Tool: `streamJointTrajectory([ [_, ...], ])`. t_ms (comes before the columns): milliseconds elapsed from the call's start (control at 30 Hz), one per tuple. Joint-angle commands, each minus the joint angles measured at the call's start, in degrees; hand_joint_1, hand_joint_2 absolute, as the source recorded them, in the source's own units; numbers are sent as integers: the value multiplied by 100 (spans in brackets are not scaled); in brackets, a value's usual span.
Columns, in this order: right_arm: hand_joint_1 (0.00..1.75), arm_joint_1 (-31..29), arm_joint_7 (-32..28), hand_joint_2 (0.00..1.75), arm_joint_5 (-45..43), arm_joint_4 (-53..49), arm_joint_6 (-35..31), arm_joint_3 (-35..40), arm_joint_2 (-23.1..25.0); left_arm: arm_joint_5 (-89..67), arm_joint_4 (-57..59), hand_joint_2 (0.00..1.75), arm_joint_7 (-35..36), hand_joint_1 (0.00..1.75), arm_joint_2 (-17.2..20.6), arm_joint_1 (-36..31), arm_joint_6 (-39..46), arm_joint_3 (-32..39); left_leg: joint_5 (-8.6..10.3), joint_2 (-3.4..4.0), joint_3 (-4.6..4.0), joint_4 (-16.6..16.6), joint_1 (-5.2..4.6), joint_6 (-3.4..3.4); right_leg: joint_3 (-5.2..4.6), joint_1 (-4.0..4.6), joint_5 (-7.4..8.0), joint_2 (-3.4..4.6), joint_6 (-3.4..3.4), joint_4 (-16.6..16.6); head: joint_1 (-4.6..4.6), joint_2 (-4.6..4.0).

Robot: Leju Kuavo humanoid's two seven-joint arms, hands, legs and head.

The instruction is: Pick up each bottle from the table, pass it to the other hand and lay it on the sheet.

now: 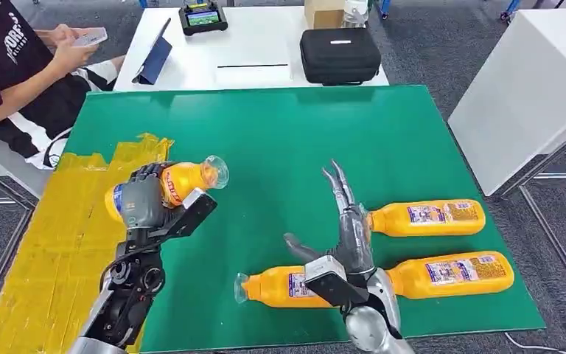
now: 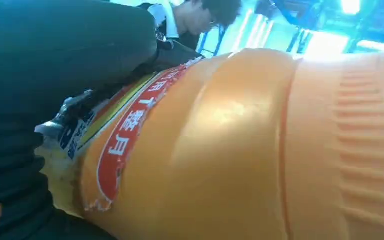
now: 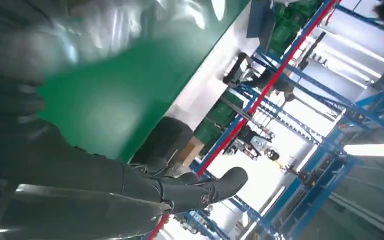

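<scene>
Both arms are showing silver metal links and black joints with a looping black cable; the left hand [image 1: 147,200] and right hand [image 1: 346,236] are wearing dark grey fingers and grey ribbed covers.

At twelve o'clock a white desk [image 1: 254,44] carries a black case [image 1: 339,55], a tablet [image 1: 155,57] and a controller [image 1: 203,17]; a seated person [image 1: 22,81] holds a phone [image 1: 91,37] at ten o'clock.

Grey carpet floor [image 1: 442,44] showing around green table [image 1: 324,125]. White desk [image 1: 250,51] standing far, carrying black case [image 1: 339,55] and tablet [image 1: 155,59]. White cabinet [image 1: 530,88] sitting right. Seated person [image 1: 22,81] holding phone far left. Blue racking [image 3: 300,100] glowing under bright ceiling light.
</scene>
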Motion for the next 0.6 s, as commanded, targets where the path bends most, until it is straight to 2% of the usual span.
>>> streamJointTrajectory([
  [33,0,35,35,175,125,-217,121,-362,-17,-1382,815,175,982,175,106,-218,-504,863,-7,10,25,-5,0,-9,23,-1,-4,14,-7,-5,0,0],
  [67,0,25,48,175,148,-229,164,-386,-2,-1749,889,175,1213,175,119,-221,-561,961,-4,7,18,-4,0,-8,16,-1,-2,10,-5,-5,-2,0],
  [100,0,5,61,175,177,-232,239,-391,22,-2121,931,175,2385,175,605,-239,-688,308,-10,9,37,-5,1,-13,35,0,-8,14,-10,-6,0,0],
  [133,0,-11,74,175,185,-233,258,-385,32,-2121,948,175,2521,175,578,-229,-730,276,-17,10,51,-4,2,-17,50,1,-15,17,-13,-5,-2,0],
  [167,0,-30,104,175,213,-240,285,-379,48,-2121,1013,175,2841,175,746,-249,-881,96,-12,10,43,-7,1,-16,39,0,-11,17,-13,-5,0,0],
  [300,0,-52,184,175,254,-233,379,-364,45,-2121,1320,175,3046,175,825,-374,-1098,-42,-6,13,23,-5,1,-11,18,0,-4,12,-8,-3,0,0],
  [333,0,-55,196,175,237,-229,418,-361,45,-2121,1386,175,3099,175,852,-406,-1130,-116,-23,17,65,-5,5,-23,61,3,-22,22,-17,-4,-2,0],
  [367,0,-55,196,175,237,-229,418,-361,45,-2121,1386,175,3099,175,852,-406,-1130,-116,-6,3,28,-5,3,-13,26,2,-9,3,-9,-4,-2,0],
  [400,0,-55,196,175,237,-229,418,-361,45,-2121,1386,175,3099,175,852,-406,-1130,-116,-15,-2,49,-3,6,-18,47,4,-19,1,-13,-4,-2,0],
  [433,0,-67,215,175,203,-215,479,-360,42,-2121,1460,175,3189,175,854,-445,-1160,-196,-1,-5,15,-4,3,-8,13,0,-6,-4,-5,-2,-2,0],
  [600,0,-74,226,175,191,-206,525,-352,36,-2121,1509,175,3168,175,831,-466,-1176,-182,-10,-8,35,-2,5,-13,35,2,-15,-4,-8,-3,0,0],
])
